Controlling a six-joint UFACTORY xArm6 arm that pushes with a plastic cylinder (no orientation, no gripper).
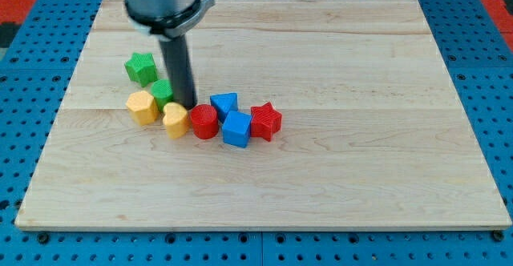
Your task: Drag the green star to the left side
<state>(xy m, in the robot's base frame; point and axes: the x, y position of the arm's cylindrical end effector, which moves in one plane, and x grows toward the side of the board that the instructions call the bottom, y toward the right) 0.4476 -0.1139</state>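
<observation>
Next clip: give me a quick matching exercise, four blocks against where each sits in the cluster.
Blocks:
1. green star
2. red star
3. yellow heart
4. blue cube

Places:
A. farthest toward the view's right
B. just below my tip
C. nearest the view's top, left of the rod
D. between the red cylinder and the red star

Pairs: 1-C, 2-A, 3-B, 4-D

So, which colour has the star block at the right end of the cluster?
Red star; the camera view shows it.
</observation>
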